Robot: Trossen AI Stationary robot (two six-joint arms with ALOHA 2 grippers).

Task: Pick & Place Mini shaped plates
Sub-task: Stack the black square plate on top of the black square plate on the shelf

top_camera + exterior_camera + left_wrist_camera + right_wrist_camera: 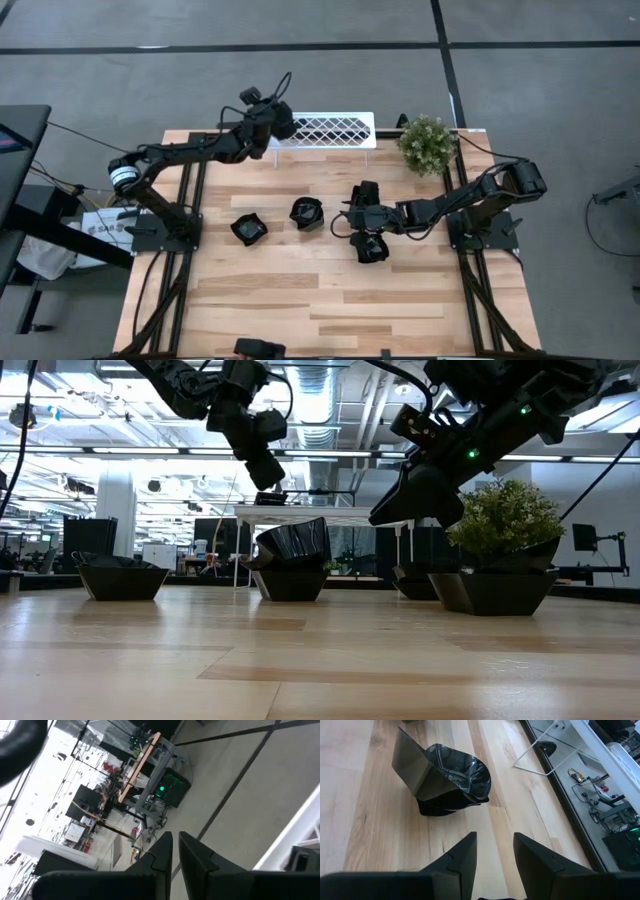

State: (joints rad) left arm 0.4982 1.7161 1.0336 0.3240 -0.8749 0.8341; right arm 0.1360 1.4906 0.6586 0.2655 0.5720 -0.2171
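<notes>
From above, the white lattice rack (322, 130) sits at the table's (300, 300) far edge and serves as the landmark. The left gripper (282, 120) hangs at the rack's left end, high off the wood. Three groups of mini shaped plates lie in front of the rack: one black dish (249, 229) nearest the left arm, a small stack (307, 212) beside it, and more plates (371, 248) directly under the right gripper (362, 215). A potted plant (426, 143) stands just beside the rack's right end.

At table height, the stack (292, 560) shows a top dish tilted on the one below; it looks unsteady.

The left wrist view shows that arm's jaws nearly touching, nothing between them, aimed off the table toward the floor.

The right wrist view shows its jaws moderately apart and empty, pointed at the tilted stack (445, 777) on the wood, still short of it.

The risk, as I judge it: closing on the leaning top dish could make it slide off or drag the lower one along, since the rims are thin and angled. The plates under the right arm could also be knocked as it reaches.
</notes>
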